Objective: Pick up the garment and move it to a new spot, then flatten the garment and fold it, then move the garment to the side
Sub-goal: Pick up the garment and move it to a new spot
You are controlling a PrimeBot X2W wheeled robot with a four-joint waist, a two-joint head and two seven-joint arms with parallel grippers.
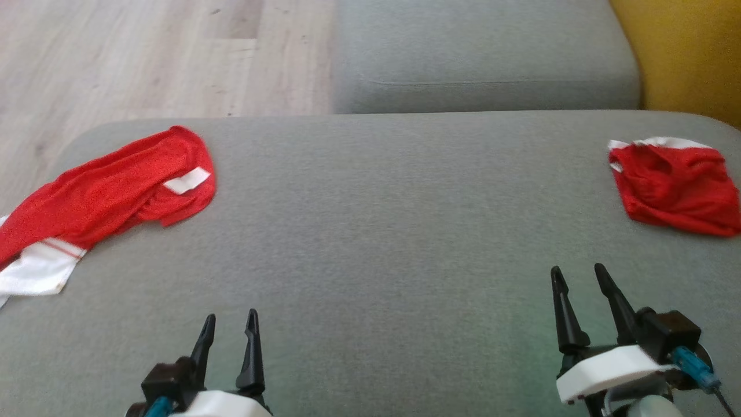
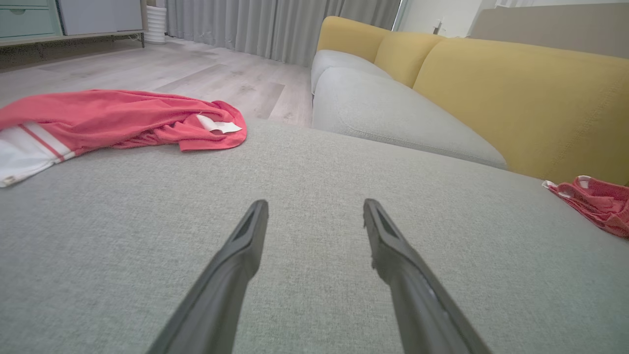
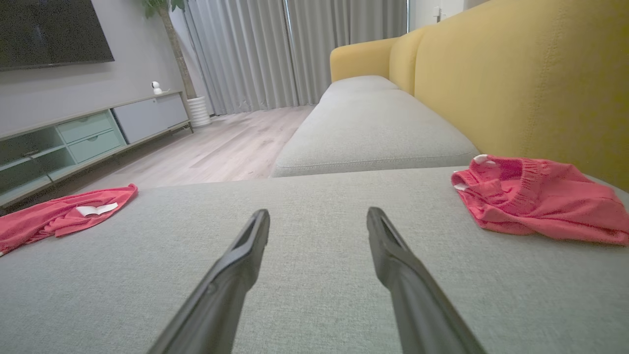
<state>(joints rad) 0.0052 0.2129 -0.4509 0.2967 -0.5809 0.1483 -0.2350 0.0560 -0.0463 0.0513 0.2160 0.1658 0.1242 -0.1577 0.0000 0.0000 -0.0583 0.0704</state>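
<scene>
A red garment (image 1: 110, 191) with a white striped end lies crumpled at the left edge of the grey cushion (image 1: 376, 220); it also shows in the left wrist view (image 2: 98, 118) and, small, in the right wrist view (image 3: 54, 216). A smaller bunched red garment (image 1: 674, 185) with white trim sits at the cushion's right edge (image 3: 535, 201) (image 2: 599, 204). My left gripper (image 1: 231, 315) hovers open and empty near the front edge, right of the big garment (image 2: 315, 203). My right gripper (image 1: 578, 268) is open and empty too, just in front of the small garment (image 3: 318, 211).
Beyond the cushion lies a second grey sofa seat (image 1: 480, 58), with a yellow backrest (image 1: 689, 52) along the right. Wood floor (image 1: 145, 58) drops away past the cushion's far left edge. A TV cabinet (image 3: 73, 137) and curtains stand far off.
</scene>
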